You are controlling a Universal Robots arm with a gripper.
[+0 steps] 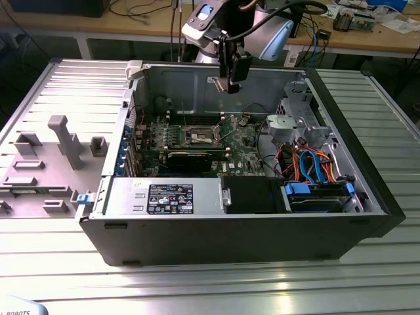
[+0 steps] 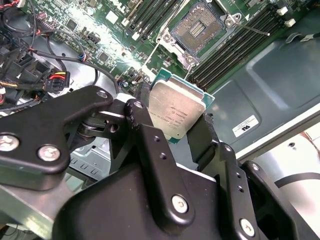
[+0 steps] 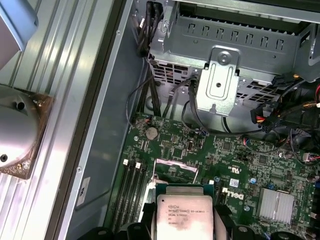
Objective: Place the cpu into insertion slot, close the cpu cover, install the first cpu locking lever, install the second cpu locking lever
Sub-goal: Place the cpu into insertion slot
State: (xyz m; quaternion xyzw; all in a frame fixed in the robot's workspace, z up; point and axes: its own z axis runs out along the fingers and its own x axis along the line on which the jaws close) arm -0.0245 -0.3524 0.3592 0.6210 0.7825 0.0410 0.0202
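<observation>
Chip in claw, held in the air well above the board: that is how the work stands from where I watch. The claw (image 2: 172,127) is clamped on the cpu (image 2: 176,110), with its black fingers (image 2: 142,125) pressing on opposite edges. The dull silver top faces the camera in the second wrist view, with a green rim showing around it. In the exterior view the claw (image 1: 231,85) hangs over the open computer case (image 1: 367,190), close to the case's far wall. The case lies on its side on the ribbed metal counter (image 1: 197,282).

Down on the green motherboard (image 1: 246,141) sits the insertion slot (image 1: 202,136), well apart from the chip. In the second wrist view the insertion slot (image 2: 196,29) shows a bare dark pin field inside its silver rim, so nothing is seated there and nothing is shut over it. A thin wire, which I take to be a locking lever (image 2: 255,31), lies swung out across the memory slots (image 2: 235,50). I cannot pick out the cpu cover for certain.

By my reckoning, none of the four steps is finished. The chip is gripped and carried but not yet placed, the cover is not closed, and both levers are unfastened.
</observation>
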